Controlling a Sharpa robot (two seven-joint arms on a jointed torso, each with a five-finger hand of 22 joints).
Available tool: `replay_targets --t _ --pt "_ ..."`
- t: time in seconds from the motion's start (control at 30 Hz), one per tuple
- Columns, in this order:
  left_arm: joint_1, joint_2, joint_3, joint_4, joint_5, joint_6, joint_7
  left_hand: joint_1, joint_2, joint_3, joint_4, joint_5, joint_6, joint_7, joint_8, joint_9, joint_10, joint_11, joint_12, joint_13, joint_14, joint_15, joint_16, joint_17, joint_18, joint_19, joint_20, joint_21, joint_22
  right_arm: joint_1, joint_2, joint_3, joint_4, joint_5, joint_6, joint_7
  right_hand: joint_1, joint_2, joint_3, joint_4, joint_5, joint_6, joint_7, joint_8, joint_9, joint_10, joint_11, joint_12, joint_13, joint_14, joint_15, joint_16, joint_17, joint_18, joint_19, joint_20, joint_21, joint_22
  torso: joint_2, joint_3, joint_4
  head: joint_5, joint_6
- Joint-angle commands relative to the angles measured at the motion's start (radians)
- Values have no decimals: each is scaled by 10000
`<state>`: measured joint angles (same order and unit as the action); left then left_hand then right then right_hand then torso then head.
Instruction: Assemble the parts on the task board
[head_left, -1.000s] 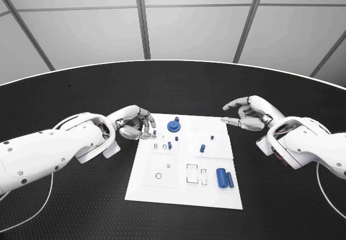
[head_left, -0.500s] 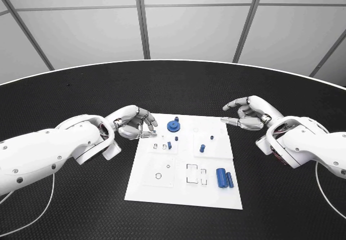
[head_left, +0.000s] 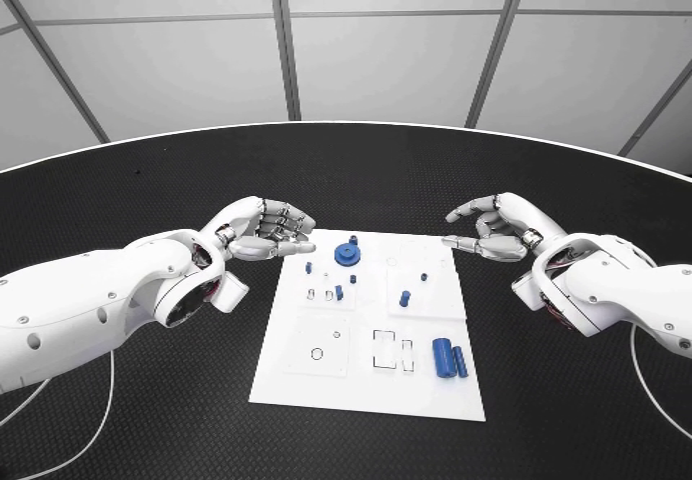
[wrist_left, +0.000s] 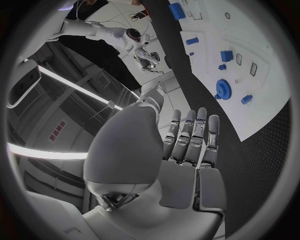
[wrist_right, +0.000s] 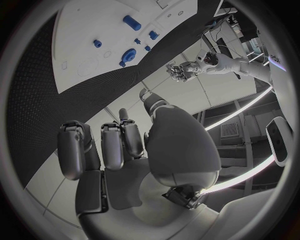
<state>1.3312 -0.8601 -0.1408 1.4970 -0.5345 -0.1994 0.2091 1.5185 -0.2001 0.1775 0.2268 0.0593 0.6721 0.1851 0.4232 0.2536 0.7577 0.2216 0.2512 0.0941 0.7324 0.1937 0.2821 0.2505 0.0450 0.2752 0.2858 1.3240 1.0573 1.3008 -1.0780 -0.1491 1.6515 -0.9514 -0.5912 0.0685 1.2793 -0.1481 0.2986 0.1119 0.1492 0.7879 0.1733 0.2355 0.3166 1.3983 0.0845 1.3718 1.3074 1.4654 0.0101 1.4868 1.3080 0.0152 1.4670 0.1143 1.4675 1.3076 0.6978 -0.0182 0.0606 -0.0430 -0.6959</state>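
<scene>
The white task board (head_left: 361, 385) lies in the middle of the table. On its far part stand a blue gear (head_left: 348, 253), a small blue peg (head_left: 307, 267) near the left edge, and several other small blue parts. Two blue cylinders (head_left: 450, 358) lie side by side near the right edge. My left hand (head_left: 264, 230) hovers off the board's far left corner, fingers apart, holding nothing. My right hand (head_left: 490, 228) hangs off the far right corner with loosely bent fingers and nothing in it. The left wrist view shows the gear (wrist_left: 223, 88); the right wrist view shows it too (wrist_right: 129, 54).
The black table (head_left: 159, 400) runs wide on both sides of the board, its curved far edge (head_left: 346, 123) well behind the hands. Small empty slots (head_left: 389, 347) sit in the near half of the board.
My left hand has drawn up and back from the small blue peg at the board's far left, which now stands alone. The right hand has barely moved.
</scene>
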Motion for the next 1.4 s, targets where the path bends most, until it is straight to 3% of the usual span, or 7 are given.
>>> replay_targets --t 0.03,0.2,0.43,0.5,0.57,0.73,1.4 --pt "0 14 -1 -9 17 50 -41 597 172 -423 532 -41 532 632 -361 -544 955 -129 -770 -287 1552 -241 29 -228 124 891 1 3730 2873 0 4 0 -3 0 7 0 63 3 8 54 46 67 -11 55 -11 76 -3 39 724 599 -47 -47 718 159 465 -68 -14 1630 27 -10 9 -20 10" --pt "0 81 -5 -14 -230 175 -205 578 302 -132 250 -59 1080 433 -295 -599 1946 -439 -314 -201 2584 -634 1062 201 98 2418 14 3745 2889 0 6 0 -4 0 24 -8 70 7 14 54 58 70 -12 58 -12 82 -5 44 728 600 -48 -47 719 155 472 -68 -2 1641 29 -16 9 -15 -11" --pt "-1 172 -14 10 -818 265 -454 469 120 188 -7 -88 2176 -180 346 -355 3721 -1132 961 311 5143 -1476 4459 1913 -450 12956 -18 2468 5135 0 5 0 0 0 48 -21 70 7 14 54 58 70 -12 58 -12 82 -5 44 728 600 -48 -47 719 155 472 -68 -2 1641 30 -10 7 -25 -45" --pt "-2 187 -15 26 -1052 253 -544 402 -7 214 -89 -106 2376 -293 613 -198 3895 -1292 1358 539 5548 -1618 5764 2656 -450 12956 -7 2468 5135 0 5 -1 -1 0 56 -24 70 7 14 54 58 70 -12 58 -12 82 -5 44 728 600 -48 -47 719 155 472 -68 -2 1641 31 -6 10 -30 -58" --pt "-2 205 -17 39 -1382 238 -650 230 -159 225 -315 467 2846 -588 1450 330 4370 -1553 2613 1287 6817 -1890 9740 6566 -450 12956 -97 2468 5135 0 6 -1 0 0 66 -30 70 7 14 54 58 70 -12 58 -12 82 -5 44 728 600 -48 -47 719 155 472 -68 -2 1641 26 -5 15 -39 -71" --pt "-3 303 -19 60 -2673 176 -1061 -24 -34 625 -331 -31 2092 -504 2037 938 3240 -1538 3902 2333 7030 -1736 11669 10131 -450 12956 -637 2468 5135 0 2 -1 8 0 88 -48 70 7 14 54 58 70 -12 58 -12 82 -5 44 728 600 -48 -47 719 155 472 -68 -2 1641 25 -3 21 -66 -116" --pt "-58 900 -309 299 -5848 -437 -3626 -623 -48 -1053 608 -36 102 45 2717 1572 1315 -1022 8707 5431 8266 -1247 12820 12954 -450 12956 131 2468 5135 -1 22 -2 10 0 105 -92 90 19 32 56 88 83 -12 68 -17 114 -7 75 756 607 -51 -36 745 150 484 -71 15 1659 3 3 5 -137 -149"
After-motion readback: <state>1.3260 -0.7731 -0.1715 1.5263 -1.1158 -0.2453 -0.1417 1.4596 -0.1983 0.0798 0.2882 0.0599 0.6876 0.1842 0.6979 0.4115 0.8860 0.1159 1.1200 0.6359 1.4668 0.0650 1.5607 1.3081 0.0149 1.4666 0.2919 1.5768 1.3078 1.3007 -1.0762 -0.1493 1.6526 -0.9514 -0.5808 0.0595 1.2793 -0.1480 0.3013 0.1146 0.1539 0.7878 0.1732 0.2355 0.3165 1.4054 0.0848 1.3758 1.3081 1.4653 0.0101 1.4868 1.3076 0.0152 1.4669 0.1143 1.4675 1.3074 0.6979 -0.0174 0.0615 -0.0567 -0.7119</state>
